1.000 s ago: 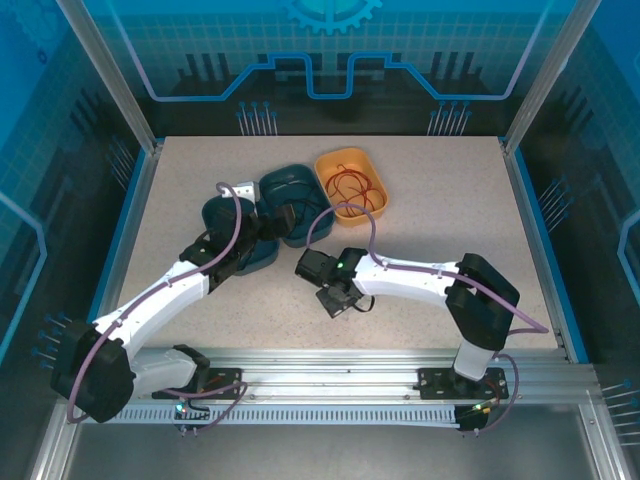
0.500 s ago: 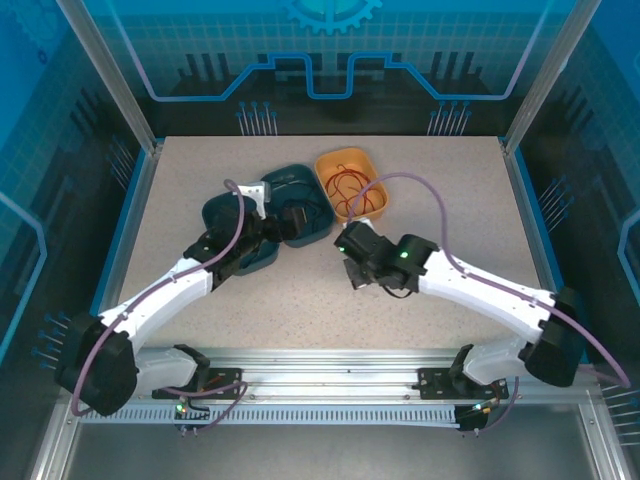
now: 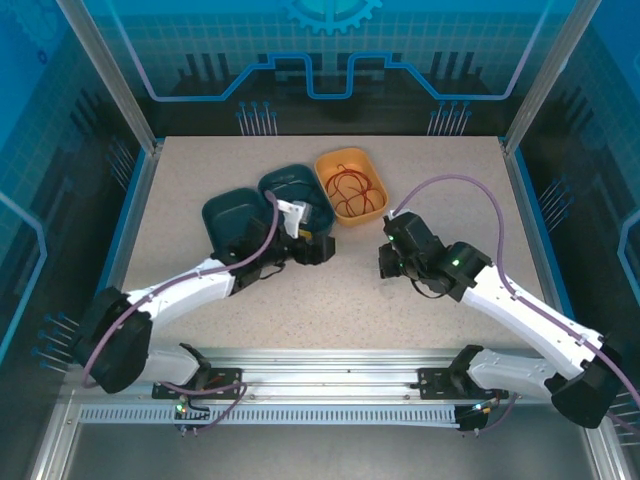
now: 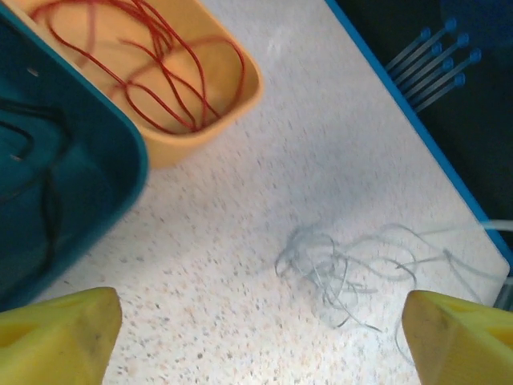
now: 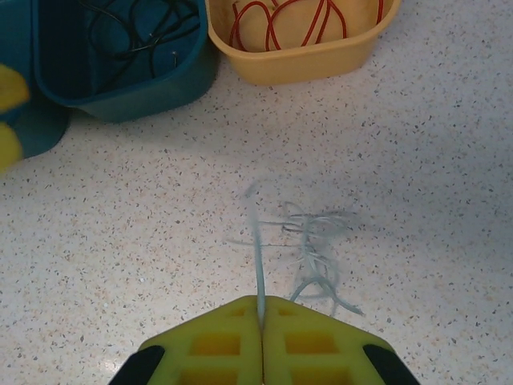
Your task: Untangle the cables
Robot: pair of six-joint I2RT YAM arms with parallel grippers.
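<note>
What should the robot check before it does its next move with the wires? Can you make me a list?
1. Right gripper pinching the clear cable: ok, jaws shut on one strand.
2. Left gripper ready to grab: ok, jaws wide apart to the left of the clear tangle.
3. Red cable inside the yellow tray: ok.
4. Black cable inside the teal tray: ok.
5. Clear cable untangled: not ok, it hangs tangled from the right gripper.
6. Clear cable apart from both trays: ok.
</note>
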